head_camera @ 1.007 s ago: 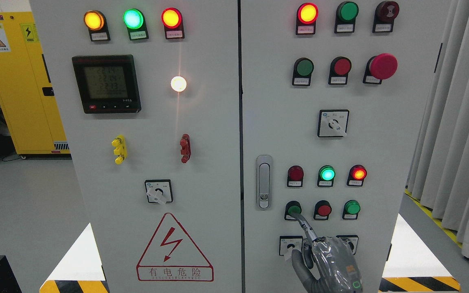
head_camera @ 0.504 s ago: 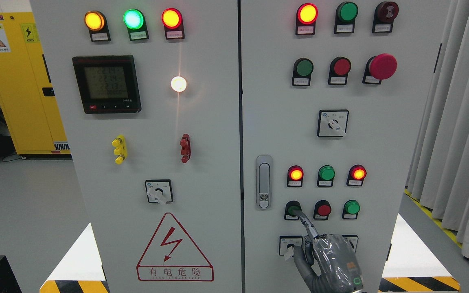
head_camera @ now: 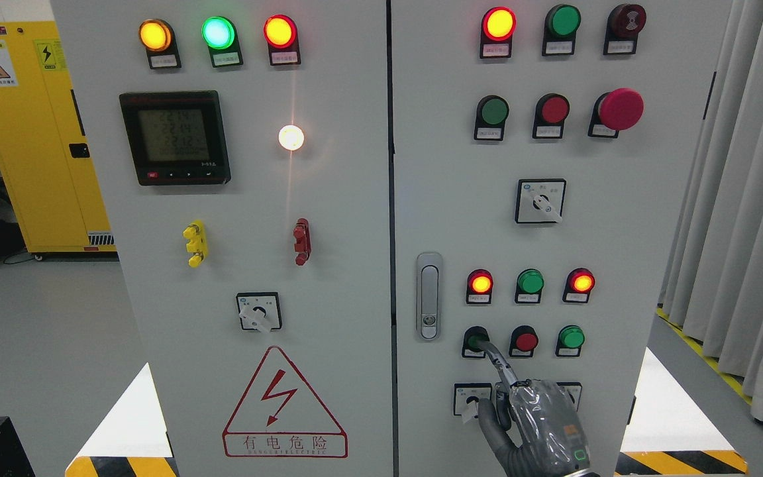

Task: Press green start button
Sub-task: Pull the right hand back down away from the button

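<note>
The green start button (head_camera: 475,340) sits at the left of the lower button row on the right cabinet door (head_camera: 620,265). My right hand (head_camera: 535,421) comes up from the bottom edge, in a grey glove. Its index finger (head_camera: 497,363) is stretched out with the tip on the green button, and the other fingers are curled in. Above the button, the left lamp (head_camera: 480,283) glows red, the middle lamp (head_camera: 530,281) is green and unlit, and the right lamp (head_camera: 581,282) glows red. The left arm does not show.
A red button (head_camera: 526,341) and another green button (head_camera: 571,337) stand right of the pressed one. A selector switch (head_camera: 471,399) lies under my finger. A door latch (head_camera: 428,295) is to the left. Grey curtains (head_camera: 746,199) hang at the right, and a yellow cabinet (head_camera: 30,132) stands at the far left.
The left lamp above the button has lit red and the middle green lamp has gone dark. My index finger has stayed on the green button; the hand shifted slightly.
</note>
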You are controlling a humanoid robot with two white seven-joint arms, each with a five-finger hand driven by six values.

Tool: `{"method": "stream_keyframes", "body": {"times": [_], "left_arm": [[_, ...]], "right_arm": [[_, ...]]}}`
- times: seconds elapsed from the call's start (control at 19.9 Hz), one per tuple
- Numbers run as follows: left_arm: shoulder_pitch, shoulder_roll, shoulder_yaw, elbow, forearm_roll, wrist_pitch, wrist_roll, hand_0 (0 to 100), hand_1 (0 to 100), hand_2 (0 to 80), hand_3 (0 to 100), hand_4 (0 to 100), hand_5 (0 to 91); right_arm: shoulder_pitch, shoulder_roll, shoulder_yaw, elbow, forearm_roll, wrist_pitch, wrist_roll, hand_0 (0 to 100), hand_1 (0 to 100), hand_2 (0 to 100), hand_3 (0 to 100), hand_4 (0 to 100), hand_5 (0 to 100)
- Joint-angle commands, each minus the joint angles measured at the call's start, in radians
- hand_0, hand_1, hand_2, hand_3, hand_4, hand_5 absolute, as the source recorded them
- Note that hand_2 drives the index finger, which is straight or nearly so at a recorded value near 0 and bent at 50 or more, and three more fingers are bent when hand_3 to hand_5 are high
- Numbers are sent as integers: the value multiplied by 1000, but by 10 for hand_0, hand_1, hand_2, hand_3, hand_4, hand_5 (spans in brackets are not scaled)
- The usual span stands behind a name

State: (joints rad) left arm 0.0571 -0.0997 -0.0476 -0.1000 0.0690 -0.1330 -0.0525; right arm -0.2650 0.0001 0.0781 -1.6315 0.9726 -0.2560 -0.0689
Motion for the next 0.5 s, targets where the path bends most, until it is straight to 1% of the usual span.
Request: {"method": "stream_keyframes", "body": {"times": [0.0, 0.2, 0.45], "left_arm": [[0, 0, 0, -1, 0, 0, 0, 120, 556, 0, 0, 0, 0], [0, 0, 0, 0, 0, 0, 0, 120, 556, 0, 0, 0, 0], [0, 0, 0, 0, 0, 0, 0, 120, 556, 0, 0, 0, 0]], "right_arm": [[4, -25, -3, 15, -6, 0, 0, 810, 962, 13, 983, 1000, 1000], [36, -23, 0, -73, -9, 1, -9, 819, 959, 14, 985, 1000, 1000], [58, -22, 0, -128, -14, 0, -14, 820, 958, 16, 982, 1000, 1000]]}}
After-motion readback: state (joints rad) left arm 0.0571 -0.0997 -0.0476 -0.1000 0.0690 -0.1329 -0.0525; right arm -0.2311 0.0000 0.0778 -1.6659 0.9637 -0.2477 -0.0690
